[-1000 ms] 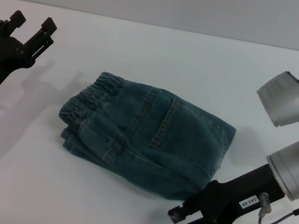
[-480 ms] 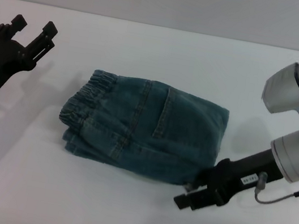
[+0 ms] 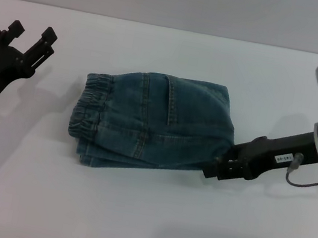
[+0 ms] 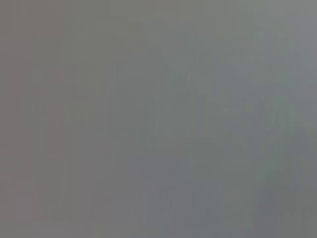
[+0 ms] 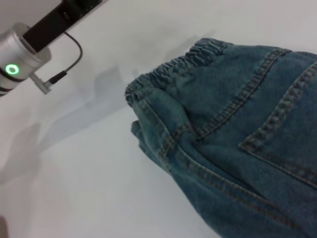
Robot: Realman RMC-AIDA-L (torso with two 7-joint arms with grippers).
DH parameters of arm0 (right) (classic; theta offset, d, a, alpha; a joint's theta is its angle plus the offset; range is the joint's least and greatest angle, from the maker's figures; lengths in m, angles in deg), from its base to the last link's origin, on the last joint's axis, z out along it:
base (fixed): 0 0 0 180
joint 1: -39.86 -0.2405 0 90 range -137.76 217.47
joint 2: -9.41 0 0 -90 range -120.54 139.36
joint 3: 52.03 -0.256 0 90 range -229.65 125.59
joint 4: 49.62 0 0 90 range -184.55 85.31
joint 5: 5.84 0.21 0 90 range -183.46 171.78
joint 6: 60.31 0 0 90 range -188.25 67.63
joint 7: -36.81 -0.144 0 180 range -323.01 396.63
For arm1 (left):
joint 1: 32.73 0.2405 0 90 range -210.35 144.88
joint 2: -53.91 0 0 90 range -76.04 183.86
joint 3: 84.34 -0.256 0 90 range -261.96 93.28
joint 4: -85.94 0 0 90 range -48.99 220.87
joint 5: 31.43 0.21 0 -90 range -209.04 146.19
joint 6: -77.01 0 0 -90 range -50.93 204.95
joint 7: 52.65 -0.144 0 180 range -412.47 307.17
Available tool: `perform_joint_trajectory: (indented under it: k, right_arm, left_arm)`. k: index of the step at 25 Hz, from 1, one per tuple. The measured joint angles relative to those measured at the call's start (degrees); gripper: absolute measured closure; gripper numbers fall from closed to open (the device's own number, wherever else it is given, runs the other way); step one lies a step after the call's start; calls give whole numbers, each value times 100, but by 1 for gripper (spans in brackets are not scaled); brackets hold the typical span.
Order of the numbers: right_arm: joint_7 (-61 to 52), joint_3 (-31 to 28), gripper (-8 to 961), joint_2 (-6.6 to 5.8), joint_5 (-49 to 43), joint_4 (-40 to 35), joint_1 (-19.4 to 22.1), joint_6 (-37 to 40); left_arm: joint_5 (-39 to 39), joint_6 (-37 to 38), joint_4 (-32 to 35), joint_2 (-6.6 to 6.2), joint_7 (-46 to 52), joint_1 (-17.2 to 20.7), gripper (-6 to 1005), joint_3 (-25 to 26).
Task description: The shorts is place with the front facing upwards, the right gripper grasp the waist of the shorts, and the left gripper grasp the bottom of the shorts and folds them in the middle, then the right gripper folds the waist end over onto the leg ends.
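Shorts (image 3: 152,124) folded; R end effector (image 3: 215,168) at edge

Head camera high, looking down on shorts (image 3: 152,124), right wrist close over them, left wrist blank

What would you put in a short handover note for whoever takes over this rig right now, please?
Left hand: open, raised off to the left of the shorts, holding nothing.
Right hand: low on the table, at the right edge of the shorts; its fingers are part open against the denim, so the grip is unconfirmed.
Shorts: lying in a folded bundle mid-table, back pocket up, gathered waistband at the left end. The leg hems cannot be made out.
Done: the shorts look folded.
Left: confirm the right hand's grip, finish or check the waist-over-legs fold, then release.
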State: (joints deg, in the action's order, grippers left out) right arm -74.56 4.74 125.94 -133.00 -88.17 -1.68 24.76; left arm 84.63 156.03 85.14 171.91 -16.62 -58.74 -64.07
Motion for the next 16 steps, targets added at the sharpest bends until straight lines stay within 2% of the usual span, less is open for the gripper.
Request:
perform_joint_trajectory:
  k: [7, 11, 16]
  right_arm:
    - [264, -75, 437, 23, 244, -548, 167, 960]
    - [1055, -303, 437, 42, 1143, -900, 476, 1520]
    - [2467, -970, 437, 160, 2481, -905, 1065, 1297]
  left_arm:
    - [-32, -8, 2, -12, 0, 7, 190, 16]
    - [-40, 8, 3, -15, 0, 10, 189, 130]
    - [-40, 55, 1, -16, 0, 69, 189, 288]
